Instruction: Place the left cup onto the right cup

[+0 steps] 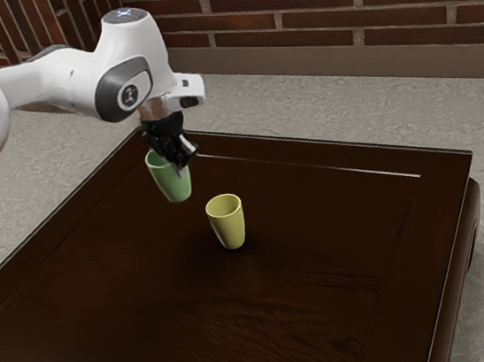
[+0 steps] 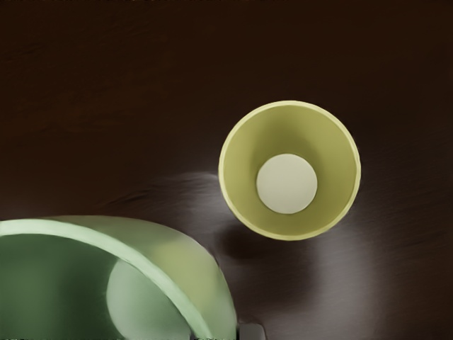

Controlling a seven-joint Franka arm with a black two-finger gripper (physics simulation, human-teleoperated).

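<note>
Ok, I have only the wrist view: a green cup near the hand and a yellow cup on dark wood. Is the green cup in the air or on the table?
Observer: In the air. The exterior view shows the green cup hanging above the table, a little tilted.
Operator: Does the pincer really hold it?
Observer: Yes, the pincer is closed on the cup's rim from above.
Operator: And where is the yellow cup from there?
Observer: The yellow cup stands upright on the table, to the exterior view's right of the green cup and apart from it.
</note>
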